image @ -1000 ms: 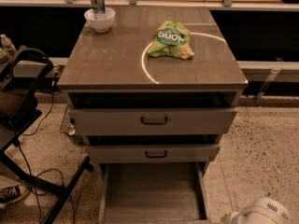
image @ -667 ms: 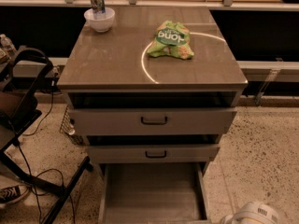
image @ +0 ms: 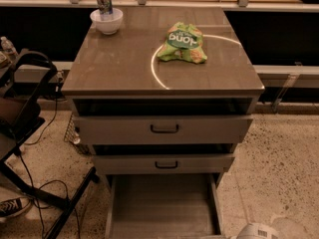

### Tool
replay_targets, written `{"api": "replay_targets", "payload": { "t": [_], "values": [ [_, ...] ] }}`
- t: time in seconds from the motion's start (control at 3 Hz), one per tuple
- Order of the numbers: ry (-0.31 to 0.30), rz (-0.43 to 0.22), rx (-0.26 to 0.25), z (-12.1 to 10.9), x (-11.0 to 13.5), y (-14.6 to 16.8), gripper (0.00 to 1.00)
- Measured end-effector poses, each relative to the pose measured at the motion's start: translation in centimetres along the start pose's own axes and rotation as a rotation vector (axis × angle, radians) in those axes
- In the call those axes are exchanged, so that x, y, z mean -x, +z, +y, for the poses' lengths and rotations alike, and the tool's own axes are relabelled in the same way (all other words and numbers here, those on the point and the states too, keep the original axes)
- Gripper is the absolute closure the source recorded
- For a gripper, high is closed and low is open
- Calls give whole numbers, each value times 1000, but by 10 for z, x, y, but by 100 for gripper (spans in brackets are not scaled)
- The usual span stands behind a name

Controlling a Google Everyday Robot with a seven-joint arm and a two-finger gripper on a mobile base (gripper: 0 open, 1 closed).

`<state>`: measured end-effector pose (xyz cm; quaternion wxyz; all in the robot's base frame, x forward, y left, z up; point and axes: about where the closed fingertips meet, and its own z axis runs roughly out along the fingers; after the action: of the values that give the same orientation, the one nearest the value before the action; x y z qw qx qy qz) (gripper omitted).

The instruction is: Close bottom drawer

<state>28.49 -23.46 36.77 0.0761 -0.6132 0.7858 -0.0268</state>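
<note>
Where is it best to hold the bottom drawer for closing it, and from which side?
Probably its front edge, approached from the front: the bottom drawer sticks far out, and its front lies below the picture. The tool sits at the lower right.

The table (image: 114, 68) top is smooth and semi-glossy with a wood-grain look, catching a bright curved reflection. At its back left corner a glossy white bowl (image: 106, 23), perhaps ceramic, has a shiny metal can (image: 104, 1). The green bag (image: 182, 43) is crinkled glossy plastic. The bottom drawer (image: 162, 208) is matt grey inside. The gripper (image: 256, 231), below the front right corner, shows smooth white plastic.
</note>
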Motion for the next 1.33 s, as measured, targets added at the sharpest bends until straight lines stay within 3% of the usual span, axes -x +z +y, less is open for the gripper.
{"api": "replay_targets", "payload": {
  "t": [0.33,0.67,1.0,1.33],
  "values": [
    [0,0,0,0,0,0,100],
    [-6,17,23,10,4,27,100],
    [6,57,35,29,4,79,100],
    [-48,34,31,57,7,155,100]
  ]
}}
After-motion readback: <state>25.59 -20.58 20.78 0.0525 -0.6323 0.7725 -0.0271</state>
